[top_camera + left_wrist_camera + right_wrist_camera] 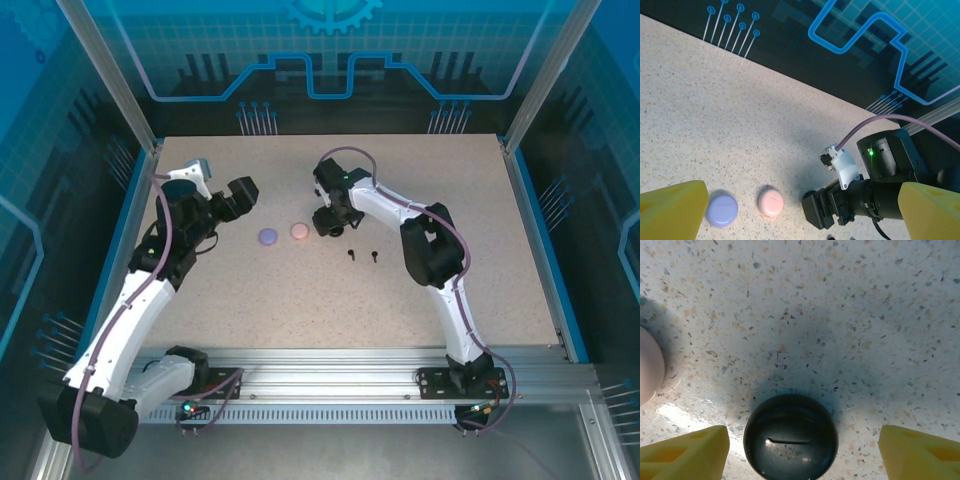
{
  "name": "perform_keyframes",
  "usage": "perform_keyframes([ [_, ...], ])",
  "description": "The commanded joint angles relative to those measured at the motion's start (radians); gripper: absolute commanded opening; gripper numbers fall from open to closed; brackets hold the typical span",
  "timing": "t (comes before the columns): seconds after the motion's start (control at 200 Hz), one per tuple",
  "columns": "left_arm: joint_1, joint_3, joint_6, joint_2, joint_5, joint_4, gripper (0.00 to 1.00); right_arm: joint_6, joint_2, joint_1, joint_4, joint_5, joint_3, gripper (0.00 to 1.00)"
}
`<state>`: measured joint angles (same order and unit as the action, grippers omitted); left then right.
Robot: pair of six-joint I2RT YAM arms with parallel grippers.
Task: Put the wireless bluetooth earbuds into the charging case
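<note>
Speckled table [420,180]: lilac case [268,236], pink case [299,231], black case [790,436], black earbuds [352,254]

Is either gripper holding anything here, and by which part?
Nothing is held. The right gripper straddles the black charging case with gaps on both sides; the left gripper is open and empty.

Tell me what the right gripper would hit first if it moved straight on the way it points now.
Most likely the black case. It lies on the table between the right gripper's open fingers, with a gap on each side. How far off it is, I can't tell.
</note>
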<state>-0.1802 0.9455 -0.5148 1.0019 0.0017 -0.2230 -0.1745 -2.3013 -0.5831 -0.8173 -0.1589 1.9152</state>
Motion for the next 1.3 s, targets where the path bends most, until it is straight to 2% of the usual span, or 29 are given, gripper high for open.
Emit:
perform_keyframes([
  [0.0, 0.007, 0.004, 0.009, 0.01, 0.037, -0.013, 0.99, -0.001, -0.021, 0.003, -0.026, 0.026, 0.039, 0.76],
  [0.335, 0.007, -0.036, -0.043, 0.017, 0.007, 0.008, 0.99, -0.009, -0.079, -0.001, -0.031, 0.032, 0.055, 0.66],
  [0.49, 0.005, -0.032, -0.068, 0.023, -0.014, -0.001, 0.99, -0.014, -0.081, -0.001, -0.025, 0.032, 0.043, 0.58],
  [0.725, 0.005, -0.078, -0.094, 0.018, -0.018, 0.036, 0.99, -0.031, -0.048, -0.007, -0.012, 0.05, 0.013, 0.43],
  [0.83, -0.003, -0.129, -0.094, 0.027, 0.0, 0.105, 0.99, -0.063, 0.005, -0.006, 0.001, 0.063, -0.013, 0.41],
  [1.076, -0.07, -0.237, -0.083, 0.098, 0.023, 0.298, 0.99, -0.25, 0.197, 0.002, 0.074, 0.106, -0.135, 0.39],
  [1.296, -0.133, -0.301, -0.135, 0.181, 0.019, 0.469, 0.99, -0.565, 0.388, 0.006, 0.183, 0.113, -0.295, 0.38],
])
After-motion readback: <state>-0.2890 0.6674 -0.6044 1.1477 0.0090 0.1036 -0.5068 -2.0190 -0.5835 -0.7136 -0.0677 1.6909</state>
